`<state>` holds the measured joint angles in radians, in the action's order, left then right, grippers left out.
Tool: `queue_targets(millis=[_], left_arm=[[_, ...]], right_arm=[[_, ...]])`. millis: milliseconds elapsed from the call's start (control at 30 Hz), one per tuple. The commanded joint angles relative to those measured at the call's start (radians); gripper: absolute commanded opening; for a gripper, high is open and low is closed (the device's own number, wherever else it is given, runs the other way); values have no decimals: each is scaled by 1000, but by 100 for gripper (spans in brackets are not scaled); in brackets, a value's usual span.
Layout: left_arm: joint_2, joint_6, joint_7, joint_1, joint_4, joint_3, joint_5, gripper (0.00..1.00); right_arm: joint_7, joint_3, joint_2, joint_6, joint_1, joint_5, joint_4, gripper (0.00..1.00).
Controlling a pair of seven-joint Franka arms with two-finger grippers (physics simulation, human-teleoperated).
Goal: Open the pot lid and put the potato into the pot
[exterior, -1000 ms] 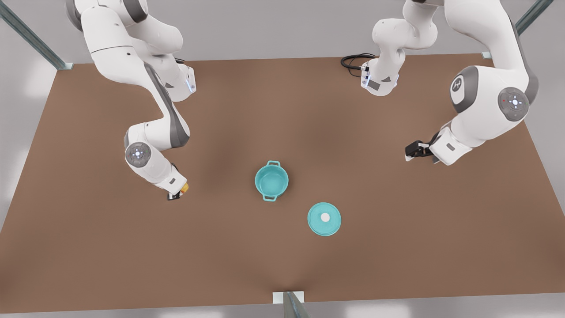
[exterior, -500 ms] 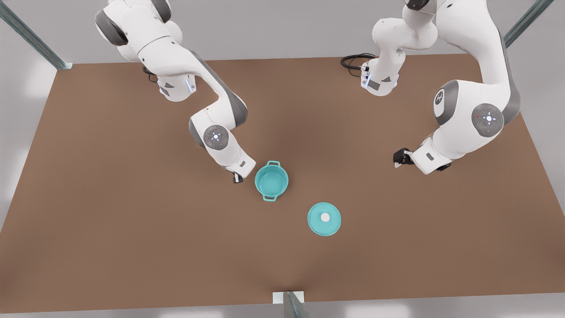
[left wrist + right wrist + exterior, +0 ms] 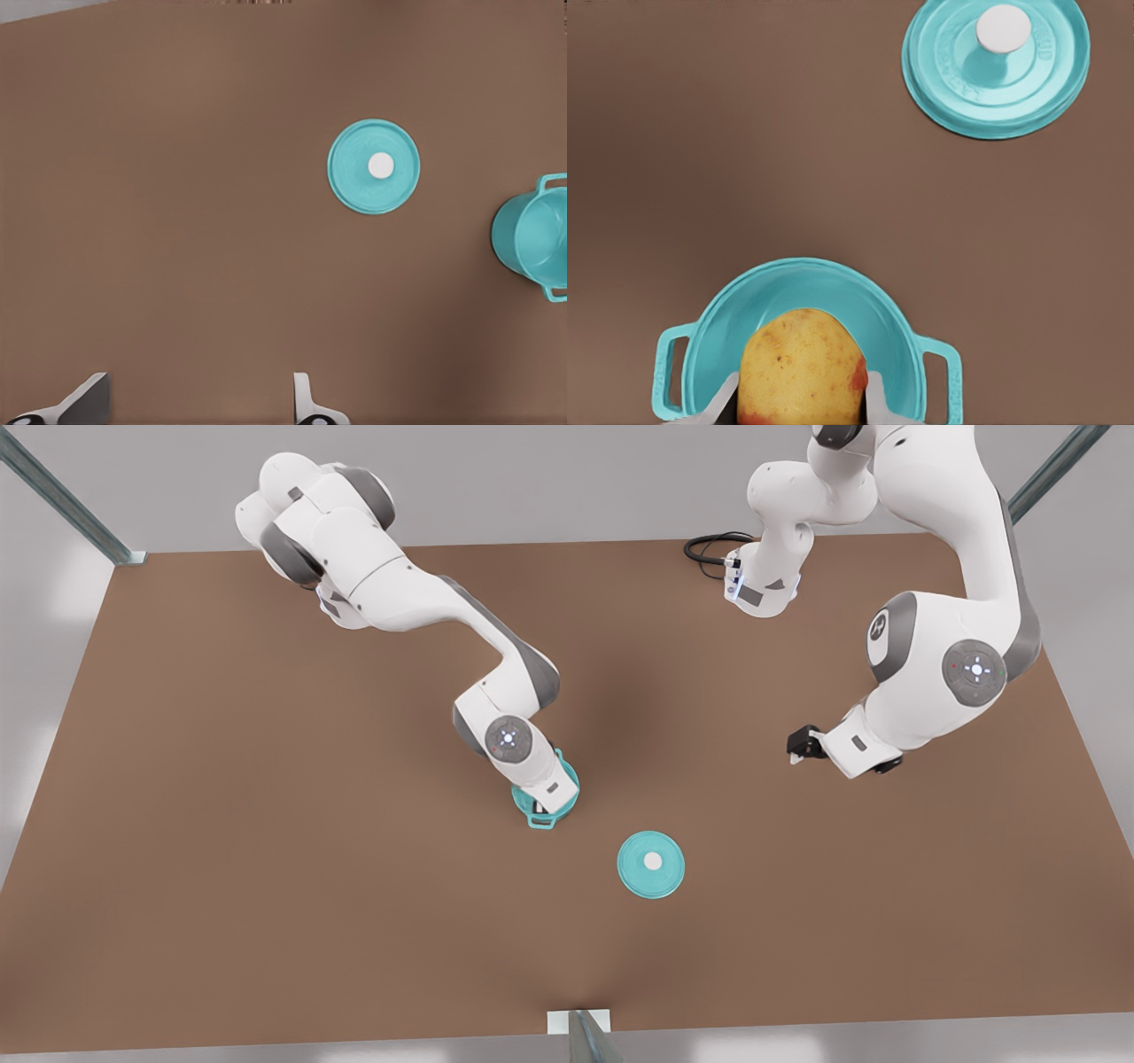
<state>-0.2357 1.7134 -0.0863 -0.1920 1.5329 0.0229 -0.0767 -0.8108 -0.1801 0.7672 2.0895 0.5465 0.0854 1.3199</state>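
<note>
- In the front view we look steeply down from high above the near edge of the brown table (image 3: 221, 886), far enough off to take in both arms.
- In the right wrist view we look straight down from close over the pot (image 3: 806, 292), with the potato (image 3: 802, 367) between the right gripper's fingers (image 3: 873, 403).
- In the left wrist view we look down at the table from higher and farther off, to one side.
- All three views share the pot lid (image 3: 651, 864) and the pot beside it.
</note>
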Motion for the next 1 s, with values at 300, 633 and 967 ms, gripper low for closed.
queue_targets(millis=[300, 633, 967], left_arm=[[-10, 14, -17, -3, 1, 0, 2, 100], [-16, 8, -29, -10, -17, 0, 2, 100], [-54, 11, -1, -20, -56, 2, -11, 100]], right_arm=[[325, 7, 27, 9, 33, -3, 1, 50], [312, 34, 41, 9, 23, -7, 10, 100], [571, 357, -319, -328, -411, -30, 10, 100]])
